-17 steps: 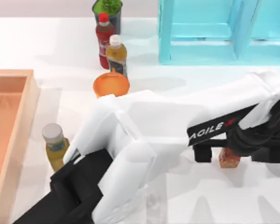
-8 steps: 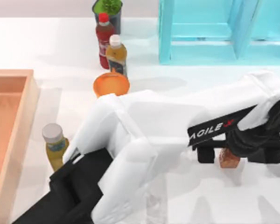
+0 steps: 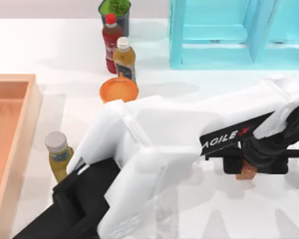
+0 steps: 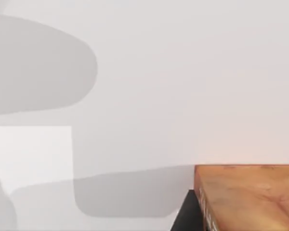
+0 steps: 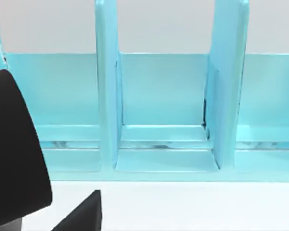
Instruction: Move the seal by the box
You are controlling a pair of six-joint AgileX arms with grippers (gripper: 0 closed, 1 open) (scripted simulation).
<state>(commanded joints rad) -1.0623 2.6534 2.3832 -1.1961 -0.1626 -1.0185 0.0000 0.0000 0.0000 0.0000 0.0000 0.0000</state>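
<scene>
The seal point(image 3: 246, 172), a small reddish-brown block, stands on the white table at the right, in front of the turquoise cabinet. My left arm reaches across from the lower left, and its gripper point(image 3: 254, 167) comes down on the seal from above. Its black fingers point(image 3: 231, 165) press in on the block's two sides, and the gripper body hides the seal's upper part. The box point(image 3: 12, 124), large and made of light orange-brown wood, lies along the table's left edge, far from the seal.
A turquoise cabinet point(image 3: 239, 35) stands at the back right. Near the back middle are a red-capped bottle point(image 3: 110, 42), a white-capped bottle point(image 3: 124, 59), an orange bowl point(image 3: 118, 90) and a potted plant point(image 3: 115, 9). A yellow bottle point(image 3: 59, 157) stands beside the box.
The left gripper's fingers stood wide apart on either side of the seal. They have now drawn in against it. The seal has stayed in place.
</scene>
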